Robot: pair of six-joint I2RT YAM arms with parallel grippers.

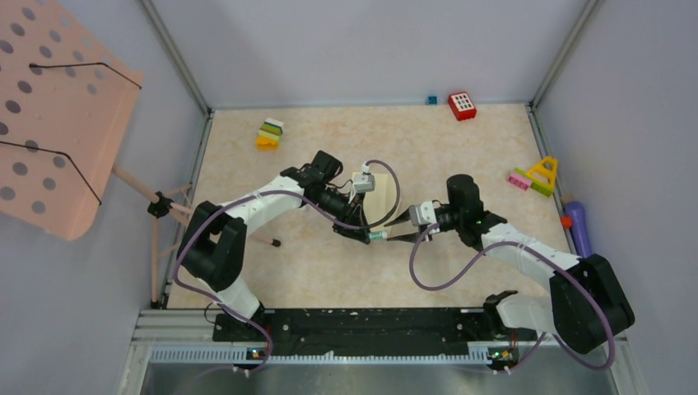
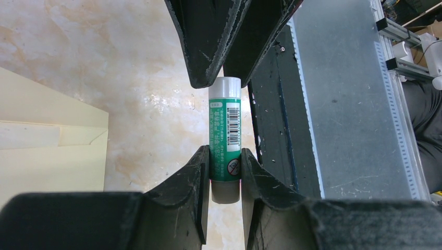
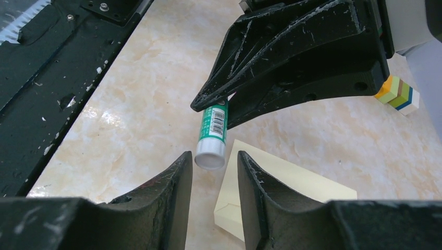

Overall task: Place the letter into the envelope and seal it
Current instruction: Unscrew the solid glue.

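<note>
The left wrist view's edge crops the envelope.

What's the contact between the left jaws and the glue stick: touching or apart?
Touching. Left wrist view: the left gripper has both jaws pressed against the glue stick.

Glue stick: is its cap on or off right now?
On. A white cap covers the end of the green glue stick held by the left tool; the right tool straddles that cap.
</note>
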